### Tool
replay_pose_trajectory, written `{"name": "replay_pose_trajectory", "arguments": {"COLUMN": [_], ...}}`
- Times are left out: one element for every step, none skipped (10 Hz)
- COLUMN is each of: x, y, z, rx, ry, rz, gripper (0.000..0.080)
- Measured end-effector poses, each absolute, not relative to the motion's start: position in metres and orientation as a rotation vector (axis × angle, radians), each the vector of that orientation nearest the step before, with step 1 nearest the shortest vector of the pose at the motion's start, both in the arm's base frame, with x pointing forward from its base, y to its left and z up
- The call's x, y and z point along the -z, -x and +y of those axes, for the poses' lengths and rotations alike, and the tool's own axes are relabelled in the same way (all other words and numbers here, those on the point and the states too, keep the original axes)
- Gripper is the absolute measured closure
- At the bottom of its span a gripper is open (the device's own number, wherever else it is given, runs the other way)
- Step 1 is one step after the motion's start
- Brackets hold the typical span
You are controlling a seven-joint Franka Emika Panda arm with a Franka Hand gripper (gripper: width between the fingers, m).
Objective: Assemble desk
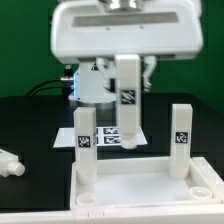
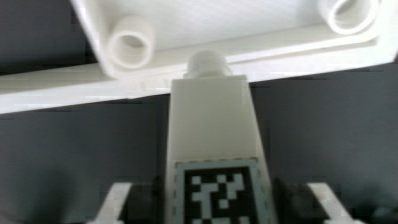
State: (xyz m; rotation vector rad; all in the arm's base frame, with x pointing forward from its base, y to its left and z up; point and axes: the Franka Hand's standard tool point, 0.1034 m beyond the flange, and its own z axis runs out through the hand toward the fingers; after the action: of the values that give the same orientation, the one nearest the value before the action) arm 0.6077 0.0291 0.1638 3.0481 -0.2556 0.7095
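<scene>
leg-fitting step, seemingly the third: the pincer (image 2: pixel 217 203) is clamped on a leg (image 2: pixel 215 115); just ahead of it lies a corner socket (image 2: pixel 130 45) of the tabletop (image 2: pixel 231 25); next, align peg and lower

A robotics lab is indicated: a black worktop (image 1: pixel 35 120) is backed by a plain green screen (image 1: pixel 25 40), and a marker board (image 1: pixel 106 134) is fixed on it.

A white rimmed plastic tabletop panel (image 1: pixel 140 182) lies at the front of the black table (image 1: pixel 30 120). Two white tagged block legs stand upright on it, one (image 1: pixel 85 145) at the exterior view's left, one (image 1: pixel 181 140) at its right. Between them, by the far rim, a third leg (image 1: pixel 128 100) hangs in my gripper (image 2: pixel 221 197). The marker board (image 1: pixel 105 137) lies behind. A fourth leg (image 1: pixel 8 165) lies left of the panel.
</scene>
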Motion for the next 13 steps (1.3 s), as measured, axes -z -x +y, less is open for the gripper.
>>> {"name": "replay_pose_trajectory", "arguments": {"x": [-0.156, -0.156, -0.156, -0.155, -0.155, -0.154, -0.148, -0.145, -0.145, -0.145, -0.145, -0.144, -0.144], "y": [-0.609, -0.608, -0.608, -0.608, -0.608, -0.608, -0.611, -0.620, -0.625, -0.626, -0.626, -0.626, -0.626], "z": [0.056, 0.060, 0.053, 0.054, 0.054, 0.055, 0.068, 0.089, 0.109, 0.111, 0.109, 0.110, 0.110], "rx": [-0.703, -0.702, -0.703, -0.701, -0.700, -0.697, -0.700, -0.710, -0.726, -0.738, -0.735, -0.735, -0.735], "ry": [-3.064, -3.059, -3.053, -3.054, -3.054, -3.053, -3.042, -3.036, -3.039, -3.047, -3.046, -3.046, -3.046], "rz": [-0.356, -0.265, -0.281, -0.279, -0.279, -0.273, -0.177, -0.097, -0.063, -0.109, -0.108, -0.107, -0.107], "gripper": [0.0515, 0.0515, 0.0515, 0.0515, 0.0515, 0.0515, 0.0515, 0.0515, 0.0515, 0.0515, 0.0515, 0.0515, 0.0515]}}
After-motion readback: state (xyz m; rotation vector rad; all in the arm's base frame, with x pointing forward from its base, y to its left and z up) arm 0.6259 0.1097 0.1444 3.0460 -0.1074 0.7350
